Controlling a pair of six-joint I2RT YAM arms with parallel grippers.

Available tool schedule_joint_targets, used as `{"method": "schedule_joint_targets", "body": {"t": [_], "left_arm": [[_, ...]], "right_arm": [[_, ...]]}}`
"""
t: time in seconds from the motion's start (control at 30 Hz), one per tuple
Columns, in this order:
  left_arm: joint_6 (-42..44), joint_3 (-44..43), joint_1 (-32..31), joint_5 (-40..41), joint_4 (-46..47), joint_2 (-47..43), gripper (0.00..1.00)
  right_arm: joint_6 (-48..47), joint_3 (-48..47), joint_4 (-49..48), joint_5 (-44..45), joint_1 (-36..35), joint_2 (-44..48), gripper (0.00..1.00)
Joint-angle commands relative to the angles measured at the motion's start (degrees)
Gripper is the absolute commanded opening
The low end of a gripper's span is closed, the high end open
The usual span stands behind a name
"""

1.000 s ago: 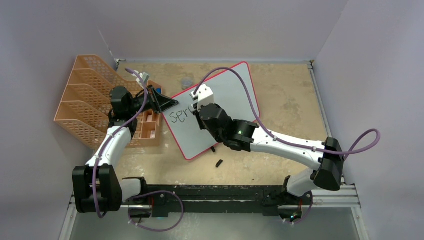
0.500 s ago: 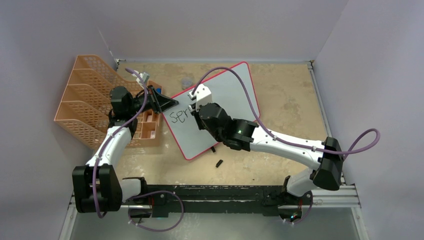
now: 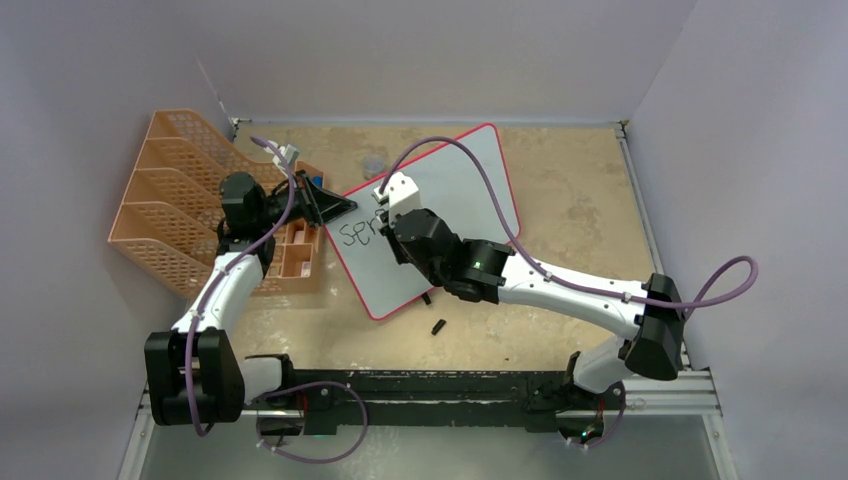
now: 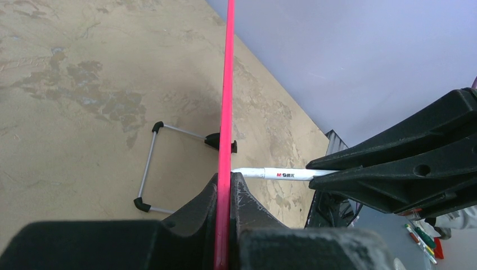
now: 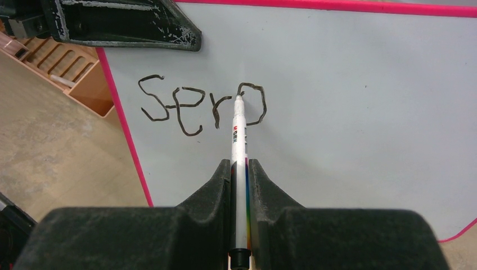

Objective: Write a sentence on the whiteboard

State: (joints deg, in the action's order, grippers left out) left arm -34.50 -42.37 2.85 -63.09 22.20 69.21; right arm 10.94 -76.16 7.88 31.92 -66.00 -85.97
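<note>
Left gripper (image 4: 225, 185), jaws pinching the propped board's (image 3: 455, 185) pink edge, wants a firm hold; letters (image 5: 197, 107) "Sero" sit at the board's upper left; right gripper (image 5: 240, 169), jaws clamped on the pen (image 5: 239, 135), tip at the "o", wants light, even pressure.

Right claw (image 5: 240, 164) with marker (image 5: 239, 135) barely moved over whiteboard (image 3: 470, 170), still hiding part of sentence (image 3: 355, 233).
</note>
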Motion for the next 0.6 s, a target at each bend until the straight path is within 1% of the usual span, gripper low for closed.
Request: {"method": "schedule_joint_targets", "body": {"t": [0.0,0.17,0.2,0.3,0.57], "left_arm": [[1.4,-0.3,-1.2,-2.2,0.1,0.0,0.0],[1.6,-0.3,-1.1,-2.1,0.0,0.0,0.0],[1.5,-0.4,-1.2,-2.1,0.0,0.0,0.0],[1.7,-0.3,-1.2,-2.1,-0.1,-0.1,0.0],[1.8,-0.4,-1.2,-2.0,-0.2,-0.1,0.0]], "right_arm": [[0.5,-0.8,-0.2,0.7,-0.2,2.3,0.0],[0.6,-0.7,0.2,0.2,-0.1,4.2,0.0],[0.4,-0.6,0.1,1.5,-0.1,4.4,0.0],[0.2,-0.6,0.7,3.6,0.3,4.3,0.0],[1.0,-0.6,1.5,4.6,1.0,3.2,0.0]]}}
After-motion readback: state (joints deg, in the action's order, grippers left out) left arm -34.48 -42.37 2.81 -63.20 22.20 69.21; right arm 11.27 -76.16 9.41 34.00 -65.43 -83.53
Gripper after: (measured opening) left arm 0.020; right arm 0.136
